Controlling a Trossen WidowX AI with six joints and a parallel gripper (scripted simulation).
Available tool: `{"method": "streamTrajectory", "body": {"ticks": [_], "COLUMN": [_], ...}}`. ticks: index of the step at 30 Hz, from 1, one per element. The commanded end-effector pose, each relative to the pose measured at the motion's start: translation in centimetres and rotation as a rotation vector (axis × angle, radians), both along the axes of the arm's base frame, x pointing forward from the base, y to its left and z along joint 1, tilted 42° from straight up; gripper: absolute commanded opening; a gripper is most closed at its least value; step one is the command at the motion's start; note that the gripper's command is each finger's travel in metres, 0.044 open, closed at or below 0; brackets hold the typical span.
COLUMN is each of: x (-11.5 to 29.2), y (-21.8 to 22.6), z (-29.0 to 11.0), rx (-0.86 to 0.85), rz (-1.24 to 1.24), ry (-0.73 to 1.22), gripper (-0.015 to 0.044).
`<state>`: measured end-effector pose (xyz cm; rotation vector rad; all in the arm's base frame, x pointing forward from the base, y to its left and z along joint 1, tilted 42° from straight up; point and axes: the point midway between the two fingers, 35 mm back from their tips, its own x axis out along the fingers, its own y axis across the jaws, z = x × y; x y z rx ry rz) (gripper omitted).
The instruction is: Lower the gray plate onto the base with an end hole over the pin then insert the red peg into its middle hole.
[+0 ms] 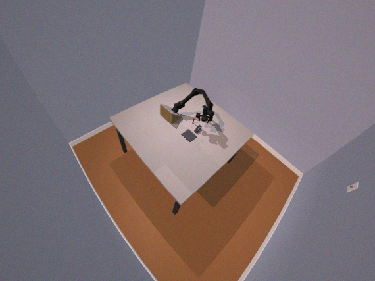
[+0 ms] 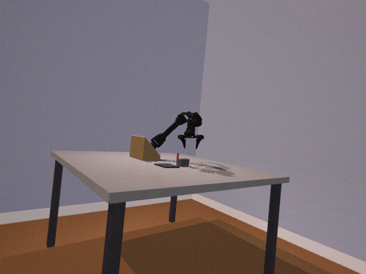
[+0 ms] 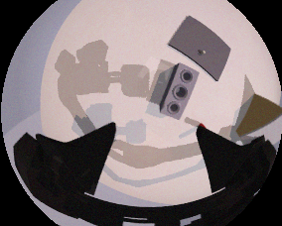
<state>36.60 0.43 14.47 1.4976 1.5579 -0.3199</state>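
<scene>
The gray plate (image 1: 197,129) (image 2: 183,162) (image 3: 189,85) is a thick block with three holes, lying on the table beside the base, not on it. The base (image 1: 188,135) (image 2: 165,165) (image 3: 204,37) is a flat dark square with a small pin (image 1: 191,133) (image 3: 201,52) on it. The red peg (image 1: 193,121) (image 2: 178,156) stands upright near the plate; in the wrist view only a bit of the peg (image 3: 202,126) shows by the right finger. My gripper (image 2: 191,148) (image 3: 158,129) is open and empty, pointing down above the table, higher than the plate and peg.
A tan wedge-shaped block (image 1: 168,114) (image 2: 138,148) (image 3: 258,114) stands on the white table (image 1: 141,119) (image 2: 96,171) close to the arm's lower part, on the peg's side of the scene. The arm's shadows fall around the plate.
</scene>
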Motion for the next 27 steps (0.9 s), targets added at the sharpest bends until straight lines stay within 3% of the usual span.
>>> {"method": "streamTrajectory", "body": {"ticks": [1, 9, 15, 27], "x": [-2.0, -2.0, -1.6, -1.4], "y": [-4.2, -4.1, 0.0, 1.3], "z": [-1.7, -1.9, -6.4, -7.8], "rx": [0.036, 0.036, 0.039, 0.04], "rz": [-0.154, -0.154, -0.153, -0.153], "ry": [0.268, 0.267, 0.266, 0.266], "gripper": [0.044, 0.044, 0.044, 0.044]}}
